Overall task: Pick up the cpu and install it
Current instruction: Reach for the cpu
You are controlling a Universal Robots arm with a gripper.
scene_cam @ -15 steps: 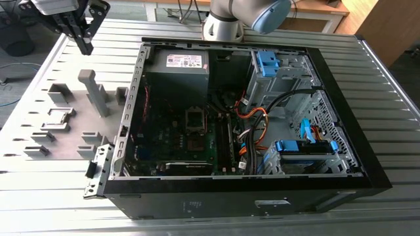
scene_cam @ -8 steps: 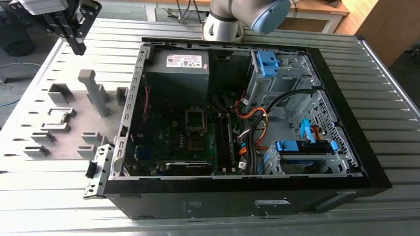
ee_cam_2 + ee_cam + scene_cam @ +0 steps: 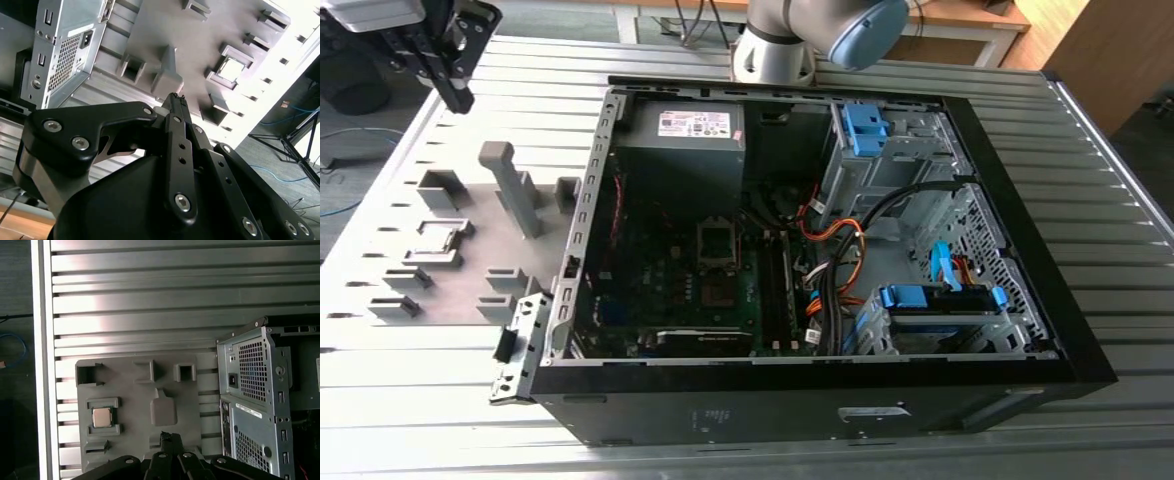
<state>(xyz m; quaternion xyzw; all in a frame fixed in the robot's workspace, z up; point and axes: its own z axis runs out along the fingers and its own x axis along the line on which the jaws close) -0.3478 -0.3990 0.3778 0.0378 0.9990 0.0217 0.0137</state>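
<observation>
The cpu (image 3: 435, 237) is a small silvery square lying flat in a holder on the grey fixture plate (image 3: 470, 215), at the exterior view's left beside the open computer case. Both wrist views show the cpu (image 3: 102, 417) (image 3: 231, 69) in its holder. My gripper (image 3: 458, 98) hangs high above the table's far left corner, well above and beyond the plate, and well apart from the cpu. Its black fingers (image 3: 175, 100) are pressed together with nothing between them. The dark socket frame (image 3: 719, 244) sits on the motherboard inside the case.
The open computer case (image 3: 1014, 270) fills the table's middle and right, with a power supply (image 3: 680, 140), cables and blue drive brackets inside. A tall grey post (image 3: 514, 185) and several holder blocks rise from the plate. The arm's base (image 3: 781, 45) stands behind the case.
</observation>
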